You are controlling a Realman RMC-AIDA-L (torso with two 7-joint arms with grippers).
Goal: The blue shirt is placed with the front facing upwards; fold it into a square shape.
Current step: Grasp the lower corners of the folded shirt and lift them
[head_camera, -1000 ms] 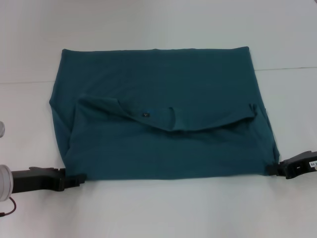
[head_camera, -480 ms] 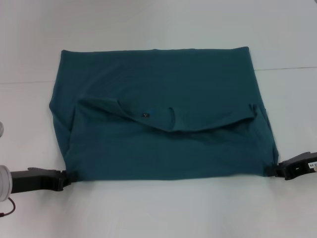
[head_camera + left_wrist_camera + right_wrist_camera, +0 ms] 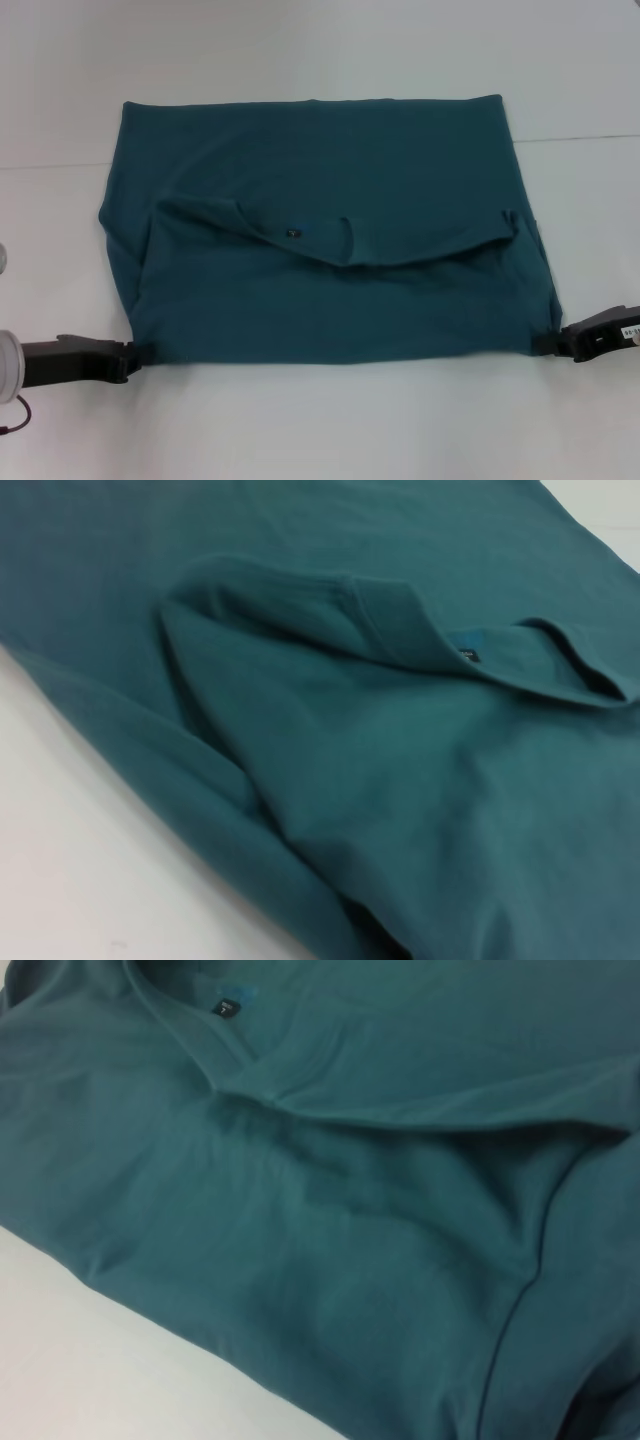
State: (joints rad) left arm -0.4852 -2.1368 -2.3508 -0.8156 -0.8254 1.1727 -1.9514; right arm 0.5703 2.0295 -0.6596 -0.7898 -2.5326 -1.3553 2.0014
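The blue shirt (image 3: 330, 240) lies flat on the white tabletop (image 3: 320, 430), already folded over on itself into a broad rectangle. Its upper layer ends in a curved edge across the middle, where the neckline and a small dark neck label (image 3: 292, 233) show. No lettering can be seen on the exposed fabric.

The left gripper (image 3: 130, 360) rests low on the tabletop at the shirt's near left corner. Its tip sits right at the cloth's edge, with the shirt spreading away ahead of it and toward the other arm. From the head view it cannot be told whether this gripper is spread, narrowed or pinching the cloth.

The right gripper (image 3: 550, 343) sits at the opposite near corner, its tip meeting the shirt's edge there, the fabric stretching ahead of it and across toward the left gripper. Its opening cannot be made out either.

In the left wrist view the shirt (image 3: 400, 760) fills nearly the whole picture, with the folded collar band and the label (image 3: 468, 656) just ahead. The right wrist view likewise shows close cloth (image 3: 350, 1210), the V of the neckline, the label (image 3: 229, 1007), and a strip of bare tabletop (image 3: 90, 1370) beside the shirt's edge.
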